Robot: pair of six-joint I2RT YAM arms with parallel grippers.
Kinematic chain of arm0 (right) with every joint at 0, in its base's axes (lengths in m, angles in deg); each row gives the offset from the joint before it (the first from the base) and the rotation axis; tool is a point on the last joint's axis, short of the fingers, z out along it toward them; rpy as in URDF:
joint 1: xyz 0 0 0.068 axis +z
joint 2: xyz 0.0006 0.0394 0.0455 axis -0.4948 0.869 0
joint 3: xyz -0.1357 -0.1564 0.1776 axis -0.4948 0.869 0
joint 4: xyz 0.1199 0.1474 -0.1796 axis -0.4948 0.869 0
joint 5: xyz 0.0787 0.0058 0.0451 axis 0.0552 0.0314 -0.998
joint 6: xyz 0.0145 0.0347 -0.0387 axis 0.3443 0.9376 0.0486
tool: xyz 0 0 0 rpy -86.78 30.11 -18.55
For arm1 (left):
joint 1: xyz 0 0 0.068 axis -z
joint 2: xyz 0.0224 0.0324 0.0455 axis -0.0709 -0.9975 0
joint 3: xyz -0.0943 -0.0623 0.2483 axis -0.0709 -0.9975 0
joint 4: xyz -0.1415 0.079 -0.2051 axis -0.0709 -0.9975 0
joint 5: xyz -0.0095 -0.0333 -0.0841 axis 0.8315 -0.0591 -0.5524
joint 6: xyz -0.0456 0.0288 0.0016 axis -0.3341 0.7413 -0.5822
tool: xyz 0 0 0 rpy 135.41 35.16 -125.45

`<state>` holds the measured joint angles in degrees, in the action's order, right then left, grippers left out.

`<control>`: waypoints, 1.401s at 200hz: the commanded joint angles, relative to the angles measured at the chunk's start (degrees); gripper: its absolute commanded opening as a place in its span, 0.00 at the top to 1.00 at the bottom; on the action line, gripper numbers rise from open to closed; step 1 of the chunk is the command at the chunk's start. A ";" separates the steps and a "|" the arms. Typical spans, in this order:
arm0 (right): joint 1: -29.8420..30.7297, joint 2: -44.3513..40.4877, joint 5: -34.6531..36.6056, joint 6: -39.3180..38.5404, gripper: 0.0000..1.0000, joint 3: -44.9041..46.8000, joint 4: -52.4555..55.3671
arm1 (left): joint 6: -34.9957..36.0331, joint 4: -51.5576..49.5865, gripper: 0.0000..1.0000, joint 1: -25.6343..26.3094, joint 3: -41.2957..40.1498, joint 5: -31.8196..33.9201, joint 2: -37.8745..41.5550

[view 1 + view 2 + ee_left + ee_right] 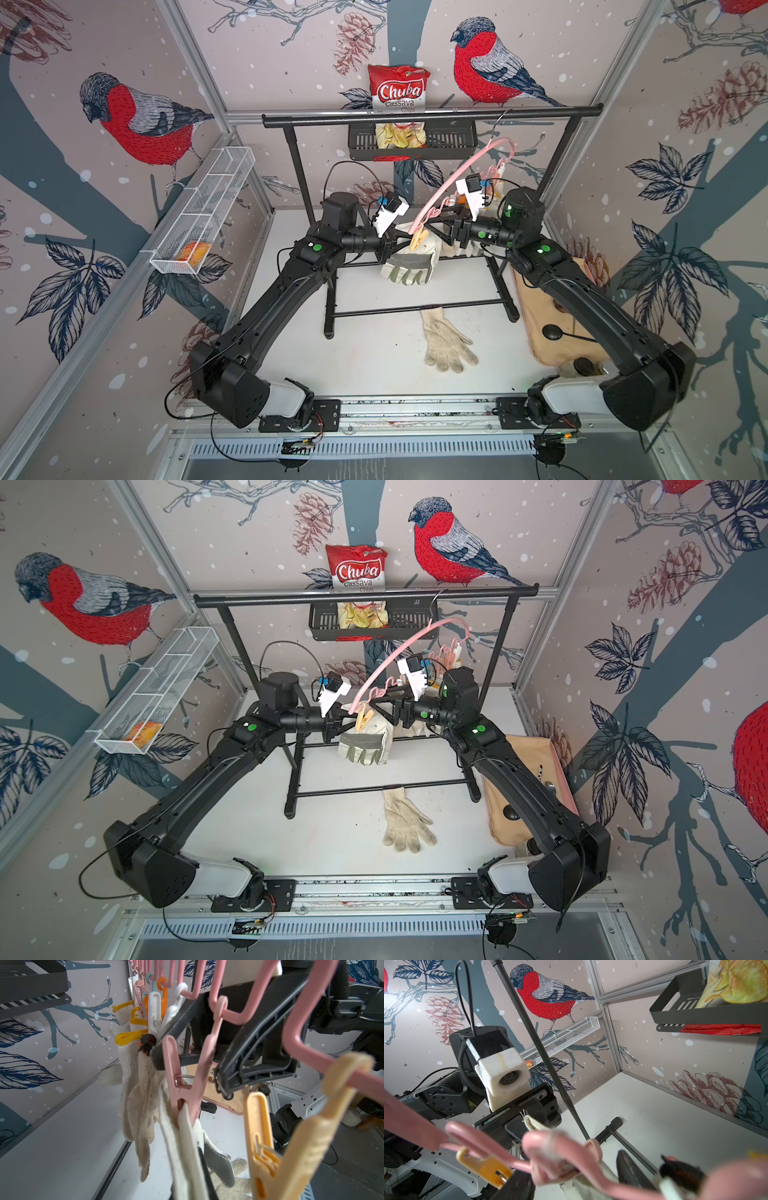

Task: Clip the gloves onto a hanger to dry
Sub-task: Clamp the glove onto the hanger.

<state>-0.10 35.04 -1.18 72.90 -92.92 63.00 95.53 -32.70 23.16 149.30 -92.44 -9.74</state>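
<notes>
Canvas glove (411,268) at left end effector (397,244)

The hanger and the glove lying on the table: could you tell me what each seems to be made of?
Hanger: smooth matte pink plastic, judging by its moulded curves. Glove: off-white knit fabric, probably cotton; ribbed stitches show, slightly soiled.
</notes>
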 commanded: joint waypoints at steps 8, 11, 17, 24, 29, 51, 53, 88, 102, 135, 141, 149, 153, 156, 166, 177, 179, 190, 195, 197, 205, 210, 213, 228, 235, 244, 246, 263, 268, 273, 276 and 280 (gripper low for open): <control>0.03 -1.58 4.99 1.16 0.30 0.44 -0.05 | -2.11 5.08 0.74 0.11 -1.24 2.74 1.51; 0.01 -1.89 5.36 1.34 0.29 0.56 -0.04 | -2.29 5.48 0.72 0.11 -1.47 3.15 1.76; -0.02 -2.45 6.42 1.89 0.28 0.93 0.08 | -2.53 6.15 0.68 0.03 -2.20 3.84 2.29; 0.02 -3.05 7.36 2.24 0.25 1.15 0.57 | -2.83 7.25 0.63 -0.08 -3.32 4.80 3.15; -0.01 -3.56 7.83 2.39 0.25 1.25 1.10 | -3.28 8.17 0.59 -0.10 -4.18 5.78 3.77; 0.04 -6.48 10.72 4.11 0.21 2.93 3.46 | -4.60 11.96 0.47 -0.68 -8.94 9.75 7.31; 0.05 -7.05 11.15 4.33 0.20 3.10 3.74 | -4.77 12.27 0.46 -0.79 -9.35 10.23 7.68; 0.41 -15.03 17.58 9.01 0.15 8.24 8.94 | -7.65 16.27 0.35 -1.39 -15.56 17.70 13.95; 0.75 -18.55 20.46 11.03 0.15 10.11 12.17 | -9.15 17.35 0.34 -1.48 -17.43 20.40 16.64; 1.02 -27.02 31.46 16.41 0.15 12.32 23.62 | -15.61 22.19 0.21 -1.65 -24.21 26.66 25.23; 1.08 -28.31 33.72 17.68 0.15 12.34 25.84 | -16.93 22.97 0.18 -1.78 -25.82 27.53 26.99; 0.98 -29.80 36.72 19.49 0.15 12.17 29.00 | -18.82 24.03 0.17 -1.73 -27.55 28.14 29.12; 0.94 -30.51 38.12 20.44 0.15 12.09 30.38 | -19.74 24.36 0.17 -1.73 -28.38 28.38 30.12; 0.94 -31.09 39.09 21.14 0.15 12.07 31.43 | -20.54 24.63 0.17 -1.73 -29.03 28.45 30.82; 0.83 -32.98 41.30 22.89 0.15 12.01 33.80 | -22.97 25.39 0.16 -1.81 -31.01 28.41 33.09; 0.76 -34.81 43.59 24.87 0.15 11.57 36.46 | -25.55 26.13 0.13 -1.84 -32.97 28.77 35.38; 0.76 -35.09 43.89 25.28 0.15 11.48 36.80 | -26.09 26.23 0.11 -1.83 -33.33 29.02 35.83; 0.77 -36.74 45.24 27.32 0.15 11.20 39.03 | -28.59 27.61 0.07 -1.82 -35.59 29.36 38.22; 0.81 -37.41 45.77 28.41 0.16 11.34 40.19 | -29.65 27.88 0.02 -1.82 -36.38 29.53 39.18; 0.82 -37.61 45.95 28.86 0.16 11.42 40.57 | -30.04 27.92 0.02 -1.82 -36.71 29.56 39.55; 0.82 -38.72 46.17 31.10 0.18 12.29 42.07 | -31.24 27.93 0.01 -1.82 -37.75 29.58 40.95; 0.78 -39.48 45.97 32.59 0.20 13.14 42.84 | -31.85 27.43 0.01 -1.82 -38.14 29.60 41.73; 0.79 -39.93 45.84 33.39 0.20 13.79 43.19 | -32.29 27.29 0.02 -1.82 -38.42 29.59 42.09; 0.87 -42.47 44.44 37.84 0.24 18.03 44.16 | -35.44 26.90 0.02 -1.81 -40.37 28.72 43.87; 0.81 -43.56 43.43 39.55 0.25 20.56 44.14 | -37.59 27.48 0.01 -1.83 -41.97 27.56 44.48; 0.83 -44.20 42.11 40.98 0.26 23.40 44.25 | -40.81 28.53 0.02 -1.83 -44.56 25.81 44.95; 0.80 -44.28 41.76 41.10 0.26 24.02 44.22 | -41.51 28.87 0.01 -1.83 -45.06 25.36 44.99; 0.85 -43.56 38.82 41.30 0.28 28.88 43.55 | -45.77 31.10 0.02 -1.74 -49.40 20.55 44.19; 0.85 -43.16 37.90 40.97 0.29 30.21 43.05 | -46.69 31.04 0.02 -1.67 -50.30 19.70 43.69; 0.89 -42.68 37.00 40.77 0.29 31.59 42.52 | -47.80 30.97 0.01 -1.57 -51.14 19.35 43.17; 0.94 -42.41 36.47 40.57 0.29 32.24 42.07 | -48.29 30.73 0.02 -1.48 -51.52 19.18 42.80; 0.97 -41.97 35.93 40.22 0.29 33.18 41.61 | -48.66 30.07 0.02 -1.41 -51.74 19.07 42.22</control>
<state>0.69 -8.34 39.47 111.78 -63.99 105.75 54.20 -4.92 21.39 100.01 -68.40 34.13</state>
